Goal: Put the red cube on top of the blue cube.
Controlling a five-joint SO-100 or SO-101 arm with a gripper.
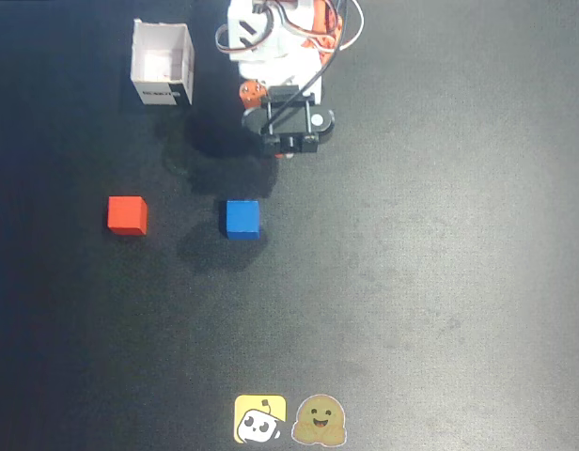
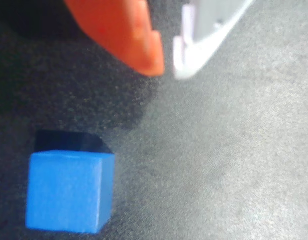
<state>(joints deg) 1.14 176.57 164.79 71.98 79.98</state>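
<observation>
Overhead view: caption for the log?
Red cube and blue cube apart on the table; gripper empty above them.

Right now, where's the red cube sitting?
In the overhead view the red cube sits on the dark table, left of centre, apart from the blue cube on its right and below the white box.

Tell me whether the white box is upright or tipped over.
Upright. In the overhead view the white box shows its open top facing the camera, with all four walls around a pale inner floor.
</observation>
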